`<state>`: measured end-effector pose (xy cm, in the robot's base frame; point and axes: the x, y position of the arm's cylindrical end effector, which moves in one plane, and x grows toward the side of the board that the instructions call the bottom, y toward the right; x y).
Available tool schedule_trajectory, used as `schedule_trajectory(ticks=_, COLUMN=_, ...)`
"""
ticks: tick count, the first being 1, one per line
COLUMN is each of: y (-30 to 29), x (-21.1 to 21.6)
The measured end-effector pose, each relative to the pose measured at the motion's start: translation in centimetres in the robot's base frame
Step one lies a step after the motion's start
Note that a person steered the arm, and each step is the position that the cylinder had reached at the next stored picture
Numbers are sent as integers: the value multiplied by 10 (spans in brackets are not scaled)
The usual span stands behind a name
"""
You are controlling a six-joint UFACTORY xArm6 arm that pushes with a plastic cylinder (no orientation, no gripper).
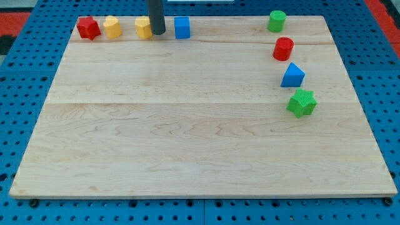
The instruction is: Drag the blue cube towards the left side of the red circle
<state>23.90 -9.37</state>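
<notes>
Pale wooden bench (200,137) on blue pegboard (25,62), blue cube (182,28) near 12 o'clock edge, my tip (157,32) just at its 9 o'clock, touching yellow block (144,28), red circle (283,48) well apart toward 3 o'clock, no pincer in view.

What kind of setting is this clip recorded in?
Most likely a robotics lab bench. A pale wooden board lies on a blue perforated mounting surface; small coloured blocks sit along its top and right edges; my tip rests between a yellow block and the blue cube.

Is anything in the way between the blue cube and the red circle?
No. The blue cube has bare board all the way to the red circle. My tip sits just on the cube's left, beside a yellow block.
</notes>
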Motion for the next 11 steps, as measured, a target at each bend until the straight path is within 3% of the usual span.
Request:
schedule_trajectory(ticks=2, y=32, x=-40)
schedule_trajectory(ticks=4, y=92, x=14)
schedule_trajectory(ticks=5, y=93, x=44)
schedule_trajectory(ticks=6, y=58, x=49)
schedule_trajectory(ticks=7, y=55, x=100)
schedule_trajectory(ticks=11, y=108, x=65)
